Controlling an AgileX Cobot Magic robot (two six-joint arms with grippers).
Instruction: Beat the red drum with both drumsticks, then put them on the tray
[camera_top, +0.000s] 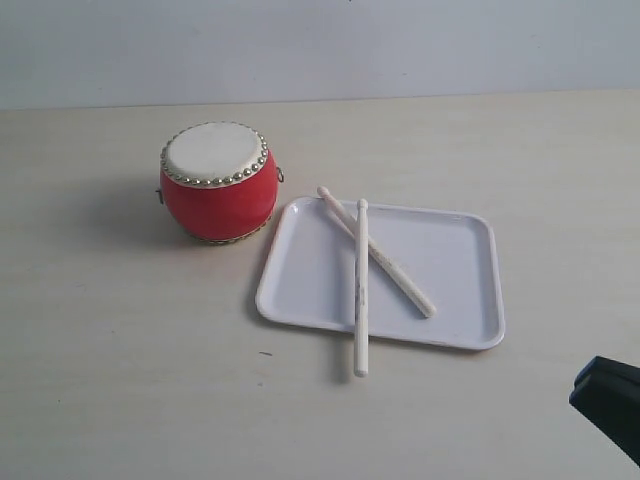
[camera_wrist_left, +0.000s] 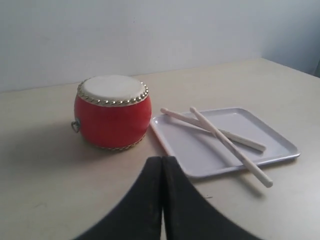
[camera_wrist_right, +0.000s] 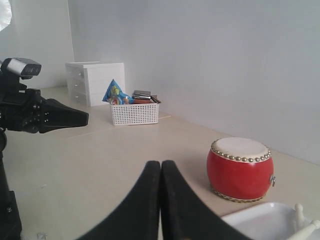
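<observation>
Pale wood-grain counter (camera_top: 120, 380) fills the scene, bare along the near edge except for a dark part of the right arm (camera_top: 608, 400) at the near right corner. The left tool (camera_wrist_left: 162, 160) has its fingers pressed together on nothing; the right tool (camera_wrist_right: 160, 163) is likewise together and empty. Both hang on the near side, apart from every task thing. Beyond them lies the white tray (camera_top: 450, 270), right of centre, with the two drumsticks (camera_top: 361, 300) crossed on it. One runs near to far, its near end past the near rim and over the counter; the other slants from the far left rim toward the tray's middle. The red drum (camera_top: 218, 195) stands upright just beside the tray's far left corner. Farther off, a white lattice basket (camera_wrist_right: 134, 114) of packets and a white drawer unit (camera_wrist_right: 95, 80) stand by the plain pale wall (camera_top: 320, 45)
</observation>
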